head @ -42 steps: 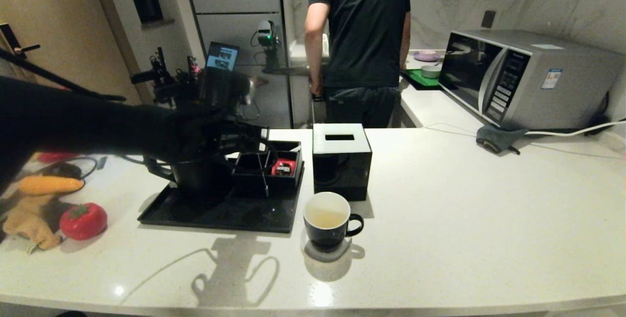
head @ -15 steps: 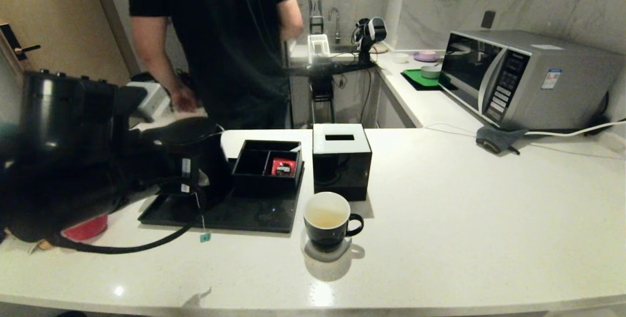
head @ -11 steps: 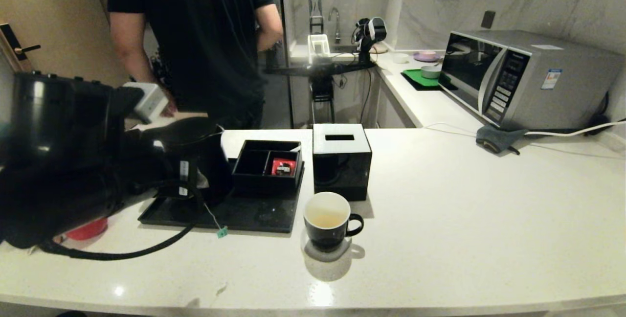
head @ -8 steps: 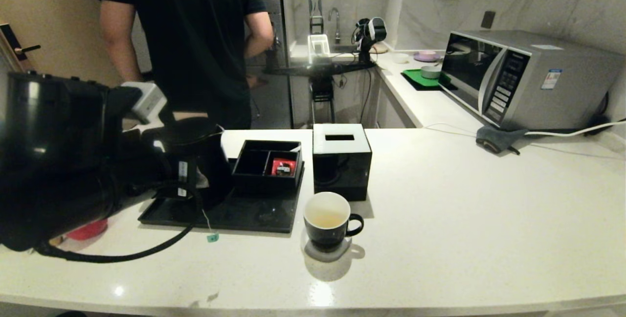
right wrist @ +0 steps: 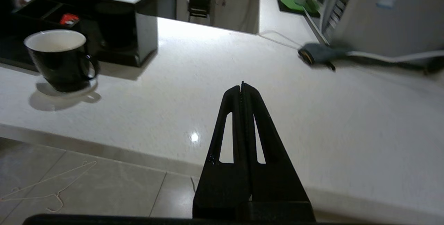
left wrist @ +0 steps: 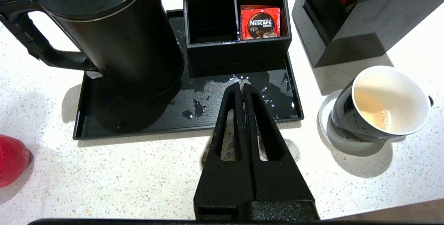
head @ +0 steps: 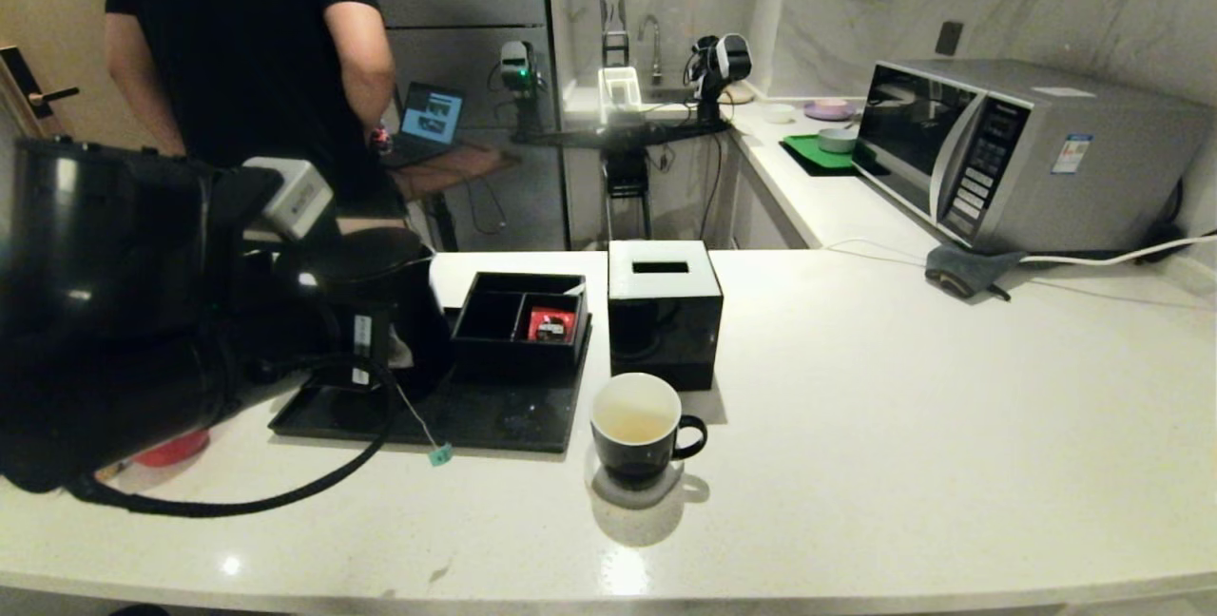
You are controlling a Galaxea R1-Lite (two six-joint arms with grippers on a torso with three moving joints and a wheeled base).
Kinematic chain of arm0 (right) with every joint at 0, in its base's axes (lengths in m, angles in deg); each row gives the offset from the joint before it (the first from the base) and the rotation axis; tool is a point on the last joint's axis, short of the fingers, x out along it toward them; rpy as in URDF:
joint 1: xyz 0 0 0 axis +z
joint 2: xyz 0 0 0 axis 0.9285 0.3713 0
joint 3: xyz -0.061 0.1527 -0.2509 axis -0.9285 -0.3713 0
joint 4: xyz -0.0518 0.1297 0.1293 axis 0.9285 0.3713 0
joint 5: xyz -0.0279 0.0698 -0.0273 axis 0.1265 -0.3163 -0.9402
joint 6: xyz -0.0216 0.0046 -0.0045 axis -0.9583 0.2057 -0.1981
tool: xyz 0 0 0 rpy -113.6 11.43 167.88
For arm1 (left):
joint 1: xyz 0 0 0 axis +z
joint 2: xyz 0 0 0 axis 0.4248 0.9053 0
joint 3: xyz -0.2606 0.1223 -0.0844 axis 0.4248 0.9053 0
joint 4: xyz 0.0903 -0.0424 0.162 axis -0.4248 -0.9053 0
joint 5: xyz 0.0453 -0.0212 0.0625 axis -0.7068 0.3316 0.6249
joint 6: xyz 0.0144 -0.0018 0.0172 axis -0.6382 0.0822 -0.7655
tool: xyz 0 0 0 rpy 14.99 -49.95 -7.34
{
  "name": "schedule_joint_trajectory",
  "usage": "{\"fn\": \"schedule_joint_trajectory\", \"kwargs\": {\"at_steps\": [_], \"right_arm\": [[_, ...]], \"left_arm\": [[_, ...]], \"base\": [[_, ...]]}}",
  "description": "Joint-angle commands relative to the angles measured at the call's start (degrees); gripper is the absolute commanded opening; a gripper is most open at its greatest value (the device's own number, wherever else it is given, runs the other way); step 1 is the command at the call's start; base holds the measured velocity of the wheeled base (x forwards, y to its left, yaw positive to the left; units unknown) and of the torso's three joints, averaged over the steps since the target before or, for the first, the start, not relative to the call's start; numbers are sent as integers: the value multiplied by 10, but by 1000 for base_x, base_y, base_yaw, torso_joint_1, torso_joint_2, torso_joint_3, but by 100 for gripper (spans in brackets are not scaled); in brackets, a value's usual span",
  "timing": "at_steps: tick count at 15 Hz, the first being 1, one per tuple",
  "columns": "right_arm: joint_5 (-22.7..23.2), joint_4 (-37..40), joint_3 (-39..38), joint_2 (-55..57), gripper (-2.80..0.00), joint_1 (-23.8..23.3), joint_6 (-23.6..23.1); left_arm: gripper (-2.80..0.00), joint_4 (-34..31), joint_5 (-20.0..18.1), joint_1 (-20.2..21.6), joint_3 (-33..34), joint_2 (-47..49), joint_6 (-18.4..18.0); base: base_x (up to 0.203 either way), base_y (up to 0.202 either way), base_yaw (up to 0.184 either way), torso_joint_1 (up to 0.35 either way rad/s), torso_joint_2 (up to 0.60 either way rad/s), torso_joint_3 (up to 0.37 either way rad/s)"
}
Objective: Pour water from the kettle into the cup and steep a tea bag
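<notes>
Cup (head: 636, 431): black mug with a white inside, standing on a small round coaster (left wrist: 338, 141) on the counter (head: 903, 426), just in front of the tissue box (head: 664, 310). A shallow pool of pale yellowish water (left wrist: 376, 114) lies at its bottom.
Kettle (left wrist: 114, 34): upright on the left part of the black tray (left wrist: 138, 127), lid on, loop handle turned away from the cup.
Organiser box (left wrist: 236, 27): black and divided, at the back of the tray beside the kettle. One compartment holds a red Nescafe packet (left wrist: 260, 22); the next compartment looks empty.
Tray floor: wet patches and drops between the kettle and the tray's right edge.
Left gripper (left wrist: 242, 88): hangs above the tray's front edge, left of the cup, fingers pressed together. In the head view a pale pouch, the tea bag (head: 400, 352), shows at the fingers, and its thin string runs down to a teal tag (head: 439, 454) dangling over the counter in front of the tray.
Right gripper (right wrist: 242, 85): fingers closed with nothing between them, held high above the counter's near edge, well to the right of the cup.
</notes>
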Motion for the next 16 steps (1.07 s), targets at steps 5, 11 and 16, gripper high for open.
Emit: {"fn": "schedule_joint_trajectory", "kwargs": {"at_steps": [5,11,16], "right_arm": [[115,-119,74,261,-280,0,-20],[211,-237,115,480,-280,66,-33],[212,-342,175,673,-280,211,-33]], "left_arm": [[-280,3,-1,0,-6,15,1],[-280,14,0,-1,-8,25,0],[-280,14,0,-1,-8,25,0]], "base": [[0,0,0,0,0,0],[0,0,0,0,0,0],[0,0,0,0,0,0]]}}
